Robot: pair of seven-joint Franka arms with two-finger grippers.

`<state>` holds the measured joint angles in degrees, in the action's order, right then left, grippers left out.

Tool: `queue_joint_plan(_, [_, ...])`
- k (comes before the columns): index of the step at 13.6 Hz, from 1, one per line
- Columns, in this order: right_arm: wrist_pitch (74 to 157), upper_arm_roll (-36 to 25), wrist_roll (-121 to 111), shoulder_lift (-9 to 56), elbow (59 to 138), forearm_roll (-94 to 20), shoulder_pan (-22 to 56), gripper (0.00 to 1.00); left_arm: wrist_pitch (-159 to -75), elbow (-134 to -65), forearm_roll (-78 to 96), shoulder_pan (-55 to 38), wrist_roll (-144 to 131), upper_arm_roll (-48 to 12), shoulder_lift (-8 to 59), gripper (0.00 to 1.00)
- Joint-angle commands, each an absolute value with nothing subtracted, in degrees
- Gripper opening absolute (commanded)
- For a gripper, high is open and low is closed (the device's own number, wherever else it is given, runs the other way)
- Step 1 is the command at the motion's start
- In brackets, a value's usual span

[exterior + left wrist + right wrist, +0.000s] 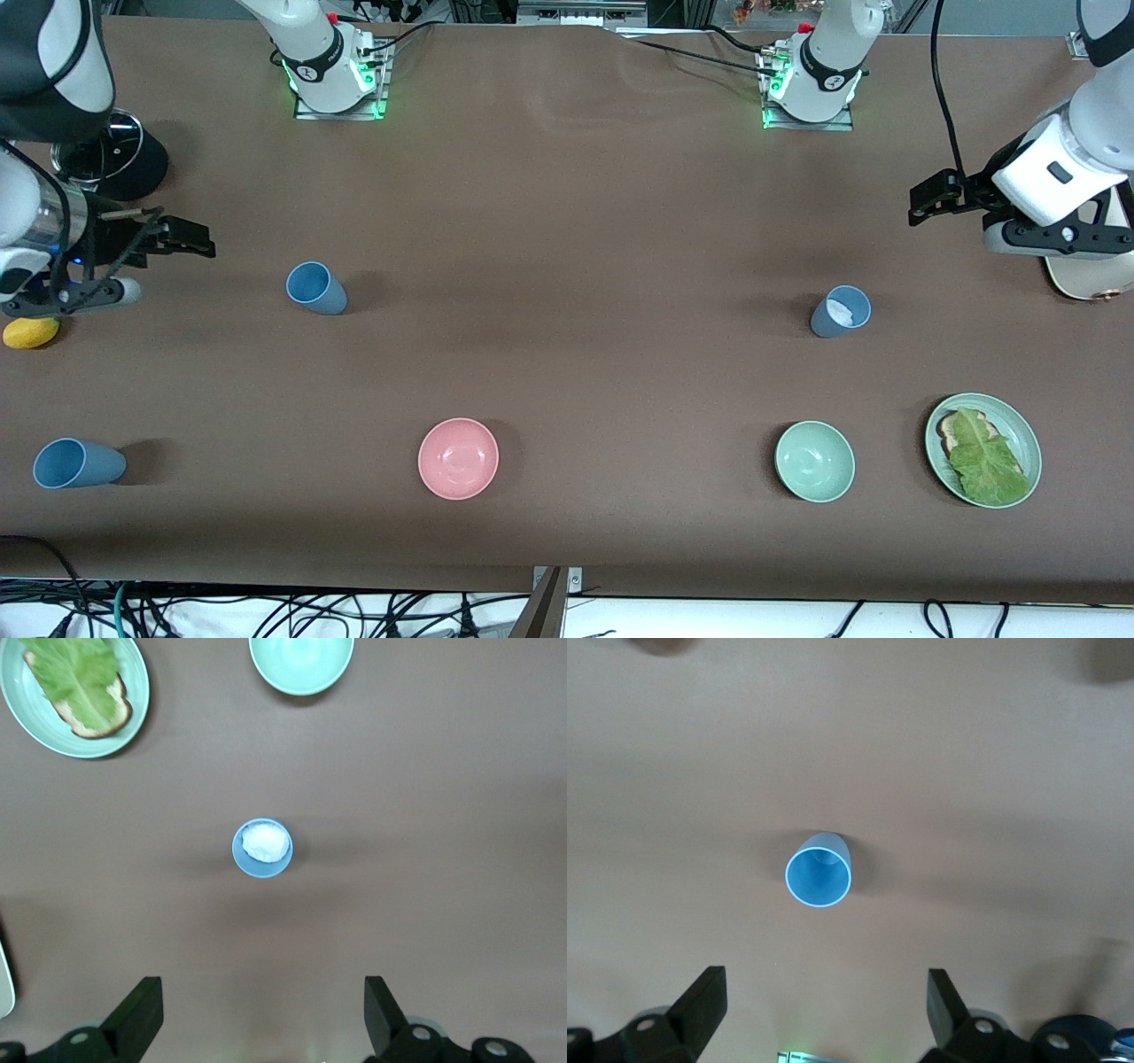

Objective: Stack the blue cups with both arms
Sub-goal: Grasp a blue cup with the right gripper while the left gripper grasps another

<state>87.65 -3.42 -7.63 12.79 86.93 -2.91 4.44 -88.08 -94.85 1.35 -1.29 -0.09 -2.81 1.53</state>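
Three small matte blue plastic cups stand apart on the brown surface (567,221): an empty one (315,288) under the right claw (824,1010), one (840,311) holding something white under the left claw (263,1014), and another (75,463) nearest the front camera. Both claws hang open, apparently lined up to grasp.

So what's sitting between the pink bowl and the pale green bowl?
Nothing: in the front view the stretch of brown table between the pink bowl and the pale green bowl is bare.
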Motion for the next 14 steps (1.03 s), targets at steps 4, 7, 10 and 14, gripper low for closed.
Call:
queue_joint_plan(4, [88.9, -3.3, -8.6, 12.0, 88.3, -3.7, 4.1, 1.00, -90.5, -95.2, 2.7, 1.8, 4.9, -2.9, 11.1, 1.00])
queue_joint_plan(7, [89.1, -3.3, -8.6, 12.0, 88.4, -3.7, 4.1, 1.00, -98.8, -97.9, 1.6, 2.1, 11.0, -2.8, 16.0, 1.00])
queue_joint_plan(10, [93.5, -3.3, -8.6, 12.0, 92.4, -3.7, 4.1, 1.00, -111.1, -106.9, 1.5, 3.3, 14.6, -2.9, 16.3, 1.00])
queue_joint_plan(14, [98.9, -3.3, -8.6, 12.0, 96.9, -3.6, 4.2, 1.00, -119.7, -114.4, 1.5, 4.7, 18.7, -2.9, 17.4, 1.00])
